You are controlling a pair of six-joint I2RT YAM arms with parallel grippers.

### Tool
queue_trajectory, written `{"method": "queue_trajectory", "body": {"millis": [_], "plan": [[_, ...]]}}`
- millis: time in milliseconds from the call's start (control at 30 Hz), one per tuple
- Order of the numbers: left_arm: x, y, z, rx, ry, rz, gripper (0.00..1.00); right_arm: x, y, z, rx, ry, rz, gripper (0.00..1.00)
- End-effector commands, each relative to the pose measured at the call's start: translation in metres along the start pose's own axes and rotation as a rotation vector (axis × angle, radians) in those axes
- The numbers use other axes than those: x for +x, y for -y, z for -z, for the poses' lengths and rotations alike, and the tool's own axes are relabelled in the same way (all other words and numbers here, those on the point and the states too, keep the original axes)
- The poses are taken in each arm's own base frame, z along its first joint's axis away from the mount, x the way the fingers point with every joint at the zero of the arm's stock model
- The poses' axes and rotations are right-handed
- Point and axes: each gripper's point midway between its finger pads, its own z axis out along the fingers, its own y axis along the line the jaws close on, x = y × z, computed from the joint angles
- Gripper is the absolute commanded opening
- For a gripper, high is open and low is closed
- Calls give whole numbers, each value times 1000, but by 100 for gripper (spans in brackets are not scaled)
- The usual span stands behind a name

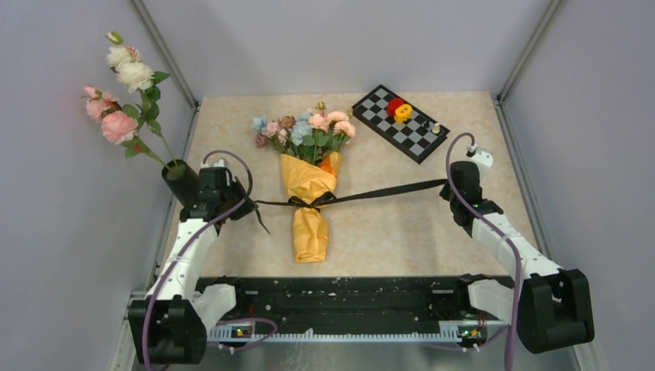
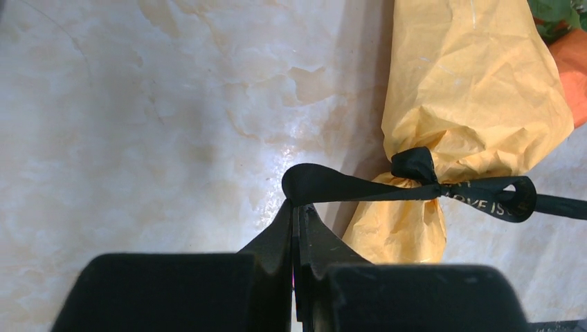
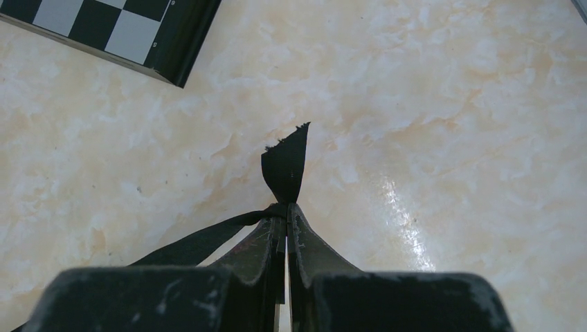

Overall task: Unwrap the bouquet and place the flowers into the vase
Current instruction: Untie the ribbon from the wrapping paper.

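Top external shows the vase holding pink and white roses

Cream marbled worktop, glossy. At centre, bouquet lies flat: blooms toward far edge, orange-yellow paper tail toward near edge, black ribbon knotted round wrap. To far right of bouquet, chessboard lies flat, set askew. Left of bouquet, black vase stands upright at worktop's left edge.
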Motion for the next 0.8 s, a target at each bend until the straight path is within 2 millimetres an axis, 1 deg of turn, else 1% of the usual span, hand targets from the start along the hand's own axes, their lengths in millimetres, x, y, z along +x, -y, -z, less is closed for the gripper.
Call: {"method": "queue_trajectory", "body": {"millis": [0, 267, 533, 767], "plan": [[-28, 0, 9, -16, 79, 13, 0, -36, -10, 3, -31, 69, -65, 0], [-38, -7, 15, -43, 101, 7, 0, -40, -6, 0, -18, 76, -76, 0], [-46, -19, 20, -92, 110, -2, 0, -41, 3, -2, 7, 77, -82, 0], [-54, -23, 23, -103, 124, -17, 0, -45, 5, 0, 6, 85, -87, 0]]}}
